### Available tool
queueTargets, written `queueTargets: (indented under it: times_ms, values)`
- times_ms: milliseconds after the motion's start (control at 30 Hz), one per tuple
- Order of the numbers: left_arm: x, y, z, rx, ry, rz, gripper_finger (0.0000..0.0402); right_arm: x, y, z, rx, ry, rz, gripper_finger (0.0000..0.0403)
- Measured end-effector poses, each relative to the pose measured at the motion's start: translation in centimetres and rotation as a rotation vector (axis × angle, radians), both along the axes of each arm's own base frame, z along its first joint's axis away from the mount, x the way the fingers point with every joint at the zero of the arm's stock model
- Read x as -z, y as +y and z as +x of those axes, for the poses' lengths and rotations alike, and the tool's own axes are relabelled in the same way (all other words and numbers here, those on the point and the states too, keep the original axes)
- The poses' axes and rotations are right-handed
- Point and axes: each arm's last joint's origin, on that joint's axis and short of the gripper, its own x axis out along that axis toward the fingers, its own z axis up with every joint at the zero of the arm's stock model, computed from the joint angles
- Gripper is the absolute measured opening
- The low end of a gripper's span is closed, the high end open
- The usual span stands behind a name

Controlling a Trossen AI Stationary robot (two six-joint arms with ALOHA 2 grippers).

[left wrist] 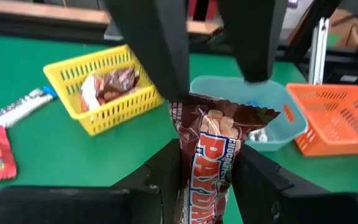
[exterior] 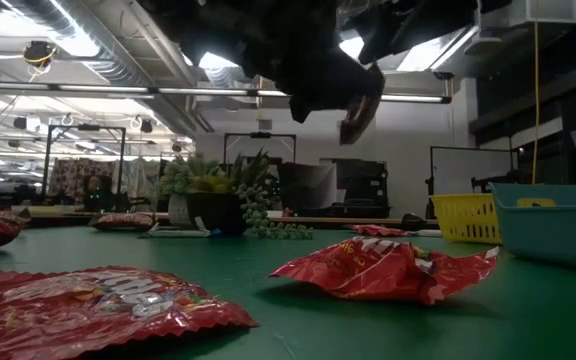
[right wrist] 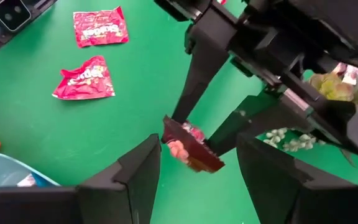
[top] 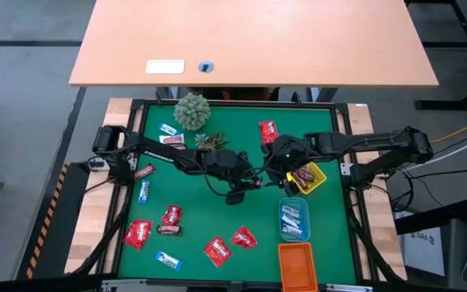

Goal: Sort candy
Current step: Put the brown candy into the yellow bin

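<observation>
Seen from above, a green table mat sits framed in black, with two dark robot arms reaching in from either side and meeting near the centre of the frame. The left gripper [top: 240, 188], just left of centre, is closed on a dark brown mini bar [left wrist: 209, 163], its two fingers pressing the wrapper's sides in the left wrist view, where the bar stands upright between them and lifted above the mat. The right gripper [top: 276, 162] hovers just right of centre, close beside the left one; in the right wrist view its fingers [right wrist: 132, 175] are spread wide with nothing between them, and the brown bar [right wrist: 189, 149] shows beyond them, pinched by the other arm. To the right of centre lies a yellow tray [top: 319, 173] holding brown bars, below it a blue tray [top: 283, 219] holding blue-and-white wrappers, and at the lower edge an orange tray [top: 298, 264]. Shiny red packets [top: 137, 234] are scattered across the lower left and lower middle of the mat, with one more red packet [top: 268, 130] above centre. Blue-and-white wrappers [top: 167, 260] lie at the lower left and along the left side, and another brown bar [top: 144, 171] rests at the left. Small green plants [top: 192, 109] stand at the upper middle of the mat. From table height, a crumpled red packet [exterior: 383, 270] fills the foreground.
</observation>
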Motion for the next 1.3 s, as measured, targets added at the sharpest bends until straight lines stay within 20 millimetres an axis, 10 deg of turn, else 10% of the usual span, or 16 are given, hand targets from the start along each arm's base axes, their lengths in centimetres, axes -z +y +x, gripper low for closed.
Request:
queueTargets:
  times_ms: [367, 800, 1300]
  values:
    - [-0.83, -0.01, 0.32, 0.0, -0.091, -0.005, 0.0121, 0.08, 0.0, 0.02, -0.022, -0.001, -0.016, 0.0191]
    - [-0.77, 0.01, 0.31, -0.005, -0.085, 0.0, 0.0121, 0.13, -0.02, -0.06, -0.021, 0.008, -0.013, 0.0013]
    - [-0.77, 0.37, 0.33, -0.134, -0.086, 0.048, 0.0169, 0.24, -0.2, -0.17, 0.019, 0.025, -0.053, 0.0012]
